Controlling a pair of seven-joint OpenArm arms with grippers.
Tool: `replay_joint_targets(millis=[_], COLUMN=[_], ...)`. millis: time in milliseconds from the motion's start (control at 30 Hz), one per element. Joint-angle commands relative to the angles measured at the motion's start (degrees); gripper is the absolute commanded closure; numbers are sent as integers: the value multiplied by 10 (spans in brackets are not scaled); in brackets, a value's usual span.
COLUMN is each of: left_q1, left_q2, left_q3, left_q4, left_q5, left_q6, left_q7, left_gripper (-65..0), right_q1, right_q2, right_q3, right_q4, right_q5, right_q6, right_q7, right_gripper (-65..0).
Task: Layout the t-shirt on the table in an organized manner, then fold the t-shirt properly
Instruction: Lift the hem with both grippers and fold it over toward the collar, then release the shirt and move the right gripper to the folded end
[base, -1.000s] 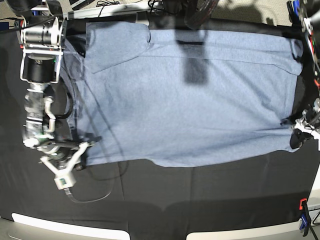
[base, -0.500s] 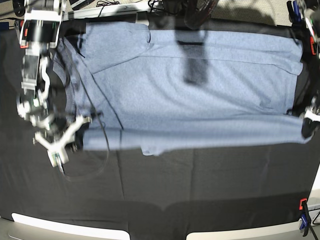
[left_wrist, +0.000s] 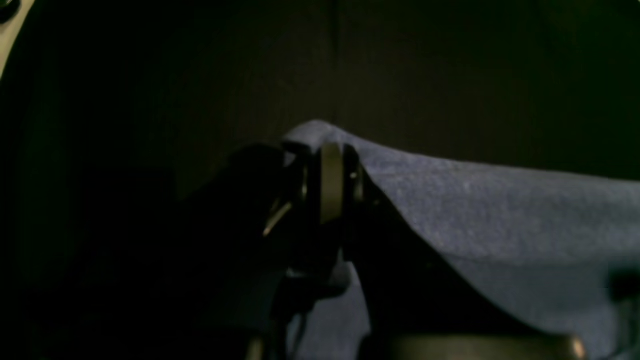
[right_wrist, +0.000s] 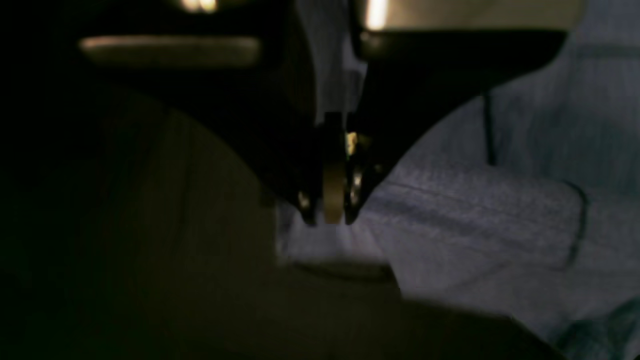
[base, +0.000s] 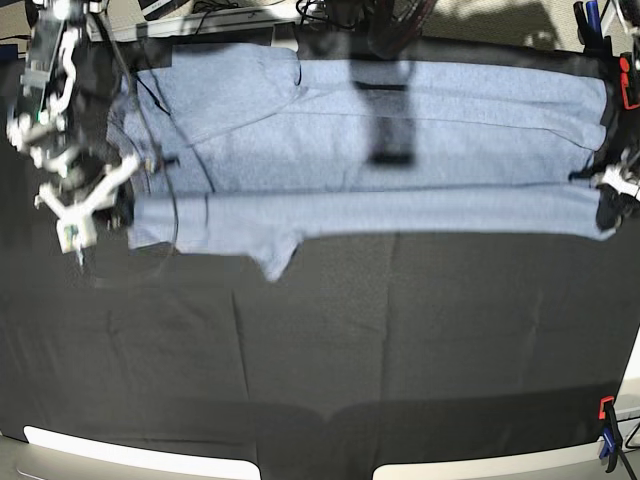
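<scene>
The blue-grey t-shirt (base: 400, 130) lies spread across the far half of the black table (base: 350, 340). Its near edge is raised as a long band (base: 400, 212) stretched between both grippers, with a small flap hanging down at the lower left. My right gripper (base: 125, 205) is at the shirt's left end, shut on the fabric; the right wrist view shows it (right_wrist: 331, 212) pinching cloth (right_wrist: 475, 210). My left gripper (base: 607, 208) is at the right end, shut on the shirt corner, as the left wrist view (left_wrist: 331, 165) shows with cloth (left_wrist: 500, 200) draping from it.
A red and blue clamp (base: 607, 440) holds the cloth at the near right edge, and a red clamp (base: 628, 95) sits at the far right. Black cables (base: 170, 235) loop by the right arm. White table edges (base: 130, 455) show along the front.
Both grippers have moved toward the far side, carrying the shirt's near edge with them. The shirt now covers less of the table, and its near part is lifted over the rest.
</scene>
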Motion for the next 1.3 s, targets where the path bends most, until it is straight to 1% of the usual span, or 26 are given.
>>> replay_joint_targets(millis=[0, 67, 233, 333, 367, 400, 433, 467, 500, 533, 567, 600, 700, 800, 900, 1033, 1167, 1267], left_q1=[1, 13, 33, 42, 42, 42, 41, 41, 40, 39, 37, 36, 26, 10, -2, -10, -12, -12], left_q2=[-15, -15, -14, -14, -14, -15, -15, -15, -15, -15, -16, -17, -18, -15, -8, 5, 11, 11], left_q3=[-14, -24, -30, -30, -30, -30, -30, -30, -30, -30, -30, -30, -30, -30, -30, -30, -30, -30], left_q4=[10, 10, 10, 10, 10, 10, 10, 10, 10, 10, 11, 11, 19, 35, 55, 75, 77, 77], left_q5=[-8, -8, -6, 14, 24, 33, 35, 34, 32, 32, 32, 32, 32, 30, 28, 32, 33, 33], left_q6=[5, 5, 5, 4, 5, 5, 5, 5, 5, 4, 4, 5, 5, 5, 5, 5, 5, 5], left_q7=[-13, -7, 1, 8, 16, 21, 24, 24, 23, 22, 19, 14, 11, 11, 13, 13, 12, 11], left_gripper=[0, 0, 0, 0, 0, 0, -67, -157, -237, -291, -313, -314, -314, -314, -314, -314, -314, -314], right_q1=[-6, -23, -45, -44, -44, -43, -42, -42, -42, -42, -42, -40, -19, 28, 72, 129, 179, 214], right_q2=[6, -5, -40, -52, -52, -52, -52, -51, -49, -44, -39, -32, -13, -16, -29, -47, -69, -86], right_q3=[8, 14, 28, 28, 28, 28, 28, 28, 28, 28, 28, 28, 28, 26, 0, -68, -132, -167], right_q4=[13, 14, 14, 14, 14, 14, 14, 14, 14, 14, 15, 19, 41, 48, 47, 32, 0, -42], right_q5=[11, 25, 22, 22, 22, 23, 24, 26, 37, 55, 78, 101, 150, 164, 163, 118, 83, 45], right_q6=[-5, -5, -5, -5, -5, -5, -5, -5, -3, 3, 16, 28, 32, 31, 19, -11, -29, -53], right_q7=[9, 5, 2, -38, -50, -59, -66, -66, -66, -67, -69, -74, -105, -134, -135, -137, -140, -163], right_gripper=[0, 0, 0, 0, -11, -75, -150, -222, -278, -308, -313, -313, -313, -313, -312, -312, -312, -312])
